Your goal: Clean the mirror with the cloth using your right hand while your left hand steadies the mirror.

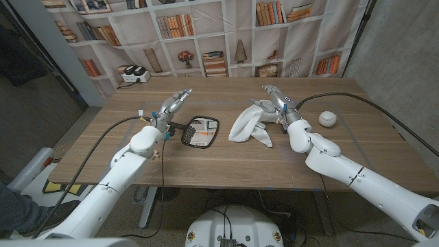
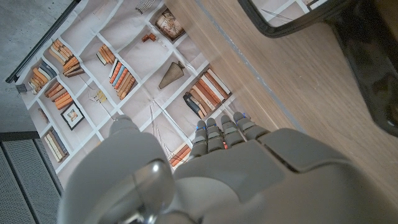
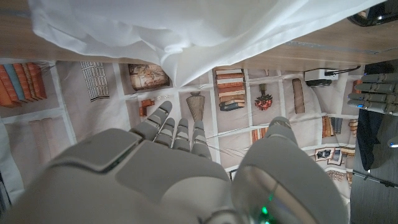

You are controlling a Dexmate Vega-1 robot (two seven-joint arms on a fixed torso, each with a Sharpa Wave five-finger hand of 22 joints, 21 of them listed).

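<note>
A black-framed mirror point(image 1: 200, 132) lies face up on the wooden table point(image 1: 206, 165), left of the middle; its rim also appears in the left wrist view point(image 2: 292, 22). A crumpled white cloth point(image 1: 248, 127) lies just right of it and hangs across the right wrist view point(image 3: 186, 31). My left hand point(image 1: 173, 105) hovers beyond the mirror's left side with fingers point(image 2: 224, 134) straight, holding nothing. My right hand point(image 1: 273, 99) is at the cloth's far right end. Its fingers point(image 3: 177, 134) are stretched out, reaching past the cloth's far edge, gripping nothing.
A white ball point(image 1: 328, 118) lies on the table right of my right hand. A small white box with black parts point(image 1: 135, 74) stands at the far left corner. A printed bookshelf backdrop point(image 1: 226, 34) hangs behind the table.
</note>
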